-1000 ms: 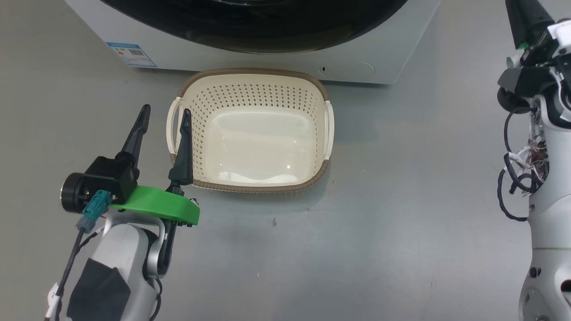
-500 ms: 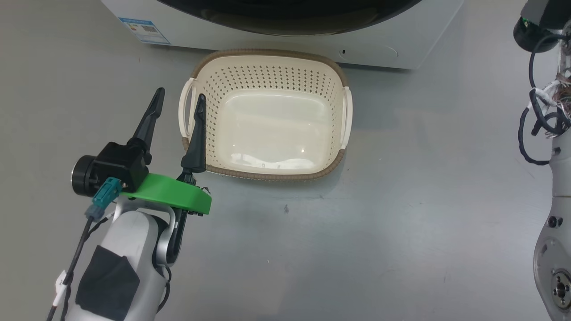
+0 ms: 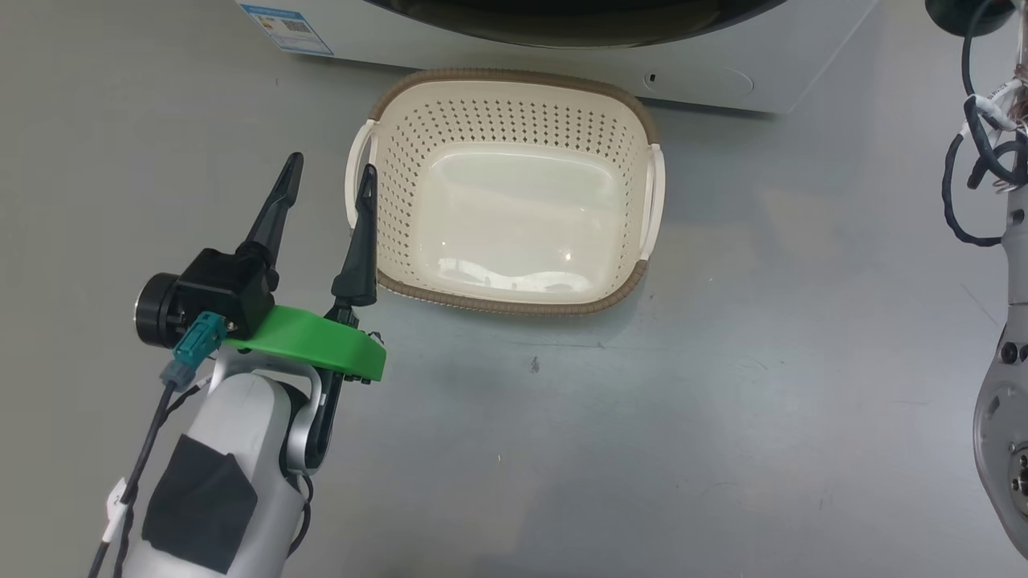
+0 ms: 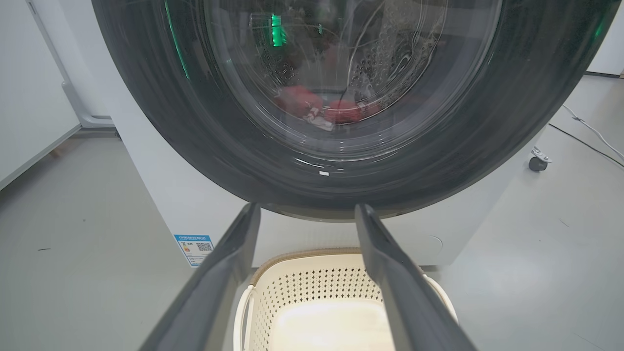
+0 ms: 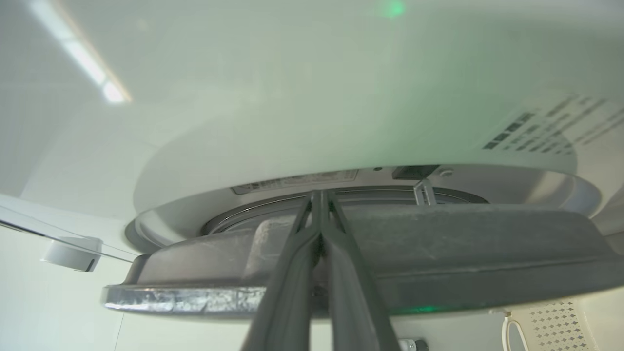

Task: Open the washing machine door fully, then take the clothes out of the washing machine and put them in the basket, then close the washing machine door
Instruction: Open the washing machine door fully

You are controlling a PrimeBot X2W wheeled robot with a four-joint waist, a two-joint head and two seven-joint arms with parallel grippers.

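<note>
Judging the washing machine door [image 5: 463, 243] stiff, heavy, slick; best hooked at its rim edge, by the clenched right gripper [image 5: 319, 195]. Left gripper [image 3: 332, 163] spread at the basket's [image 3: 514, 76] nine o'clock; soft clothes [image 4: 317, 105] behind the glass.

The basket [image 3: 514, 77] sits on the floor [image 3: 723, 401] just before the washing machine [image 3: 385, 40], no clothes inside it.

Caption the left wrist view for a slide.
Open left gripper faces the washing machine door; red clothes inside, basket below.
</note>
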